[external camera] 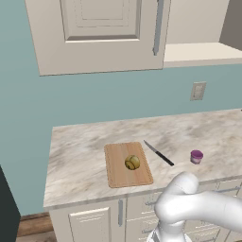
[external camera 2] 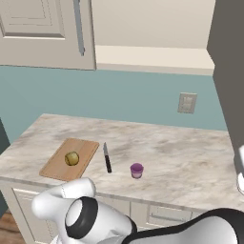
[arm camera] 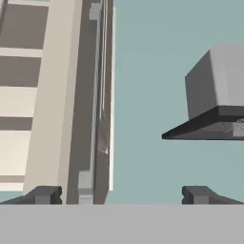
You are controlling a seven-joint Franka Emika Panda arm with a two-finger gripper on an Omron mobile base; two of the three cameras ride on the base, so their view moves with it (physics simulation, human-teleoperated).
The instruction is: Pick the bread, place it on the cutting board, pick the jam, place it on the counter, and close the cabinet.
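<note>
**Bread on board, jam on counter, cabinet open**

The hand view shows the end effector (arm camera: pixel 121 195), fingers apart and empty, beside the cabinet (arm camera: pixel 57 95) door edge. Base views show bread (external camera: pixel 132 162) on the board (external camera: pixel 127 164) near the counter (external camera: pixel 85 156) front edge, a knife (external camera: pixel 159 153), and jam (external camera: pixel 196 156) amid bare stone.

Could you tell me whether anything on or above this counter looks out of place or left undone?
Nothing is spilled or damaged. The bread sits on the cutting board, and the jam stands upright on the counter. The cabinet is open, its shelf exposed. A knife lies loose between board and jar.
</note>
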